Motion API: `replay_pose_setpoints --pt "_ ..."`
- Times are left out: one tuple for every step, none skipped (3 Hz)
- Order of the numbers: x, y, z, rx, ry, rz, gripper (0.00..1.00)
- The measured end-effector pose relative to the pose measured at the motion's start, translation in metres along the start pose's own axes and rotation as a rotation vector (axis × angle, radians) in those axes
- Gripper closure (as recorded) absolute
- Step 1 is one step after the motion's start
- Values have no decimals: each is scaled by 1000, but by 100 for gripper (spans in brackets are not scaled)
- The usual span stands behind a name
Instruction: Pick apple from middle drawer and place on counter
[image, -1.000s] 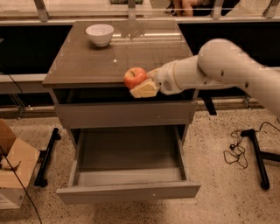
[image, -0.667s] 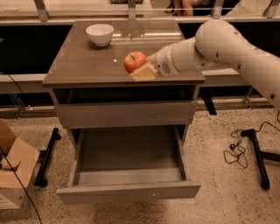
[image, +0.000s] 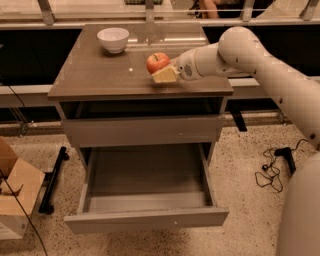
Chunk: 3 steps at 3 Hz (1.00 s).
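The red apple (image: 157, 60) is at my gripper (image: 161, 69), over the right middle of the counter (image: 100, 75). I cannot tell whether the apple touches the surface. The gripper is opening at the apple, with a yellowish finger (image: 165, 76) below and beside it; the white arm reaches in from the right. The middle drawer (image: 145, 217) is pulled open below, its smooth grey inside (image: 145, 175) empty. The drawer front nearer the tabletop (image: 142, 131) is closed.
A white bowl (image: 113, 39) stands at the counter's back left. A cardboard box (image: 15, 192) sits on the floor at the left. A black cable (image: 272, 170) lies on the floor at the right. A dark stand foot (image: 52, 182) lies left of the cabinet.
The gripper has carried the apple from the counter's front edge farther back over the counter top. The drawer has stayed open.
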<state>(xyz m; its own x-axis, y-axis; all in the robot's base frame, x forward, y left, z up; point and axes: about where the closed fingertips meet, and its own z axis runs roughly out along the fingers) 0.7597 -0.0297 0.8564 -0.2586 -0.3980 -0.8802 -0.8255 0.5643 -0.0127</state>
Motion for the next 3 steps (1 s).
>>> replay_pose_setpoints --pt "20 -25 22 6 -20 72 63" --pt "31 -39 31 9 -35 120 38" --pt "28 -39 29 9 -35 120 16"
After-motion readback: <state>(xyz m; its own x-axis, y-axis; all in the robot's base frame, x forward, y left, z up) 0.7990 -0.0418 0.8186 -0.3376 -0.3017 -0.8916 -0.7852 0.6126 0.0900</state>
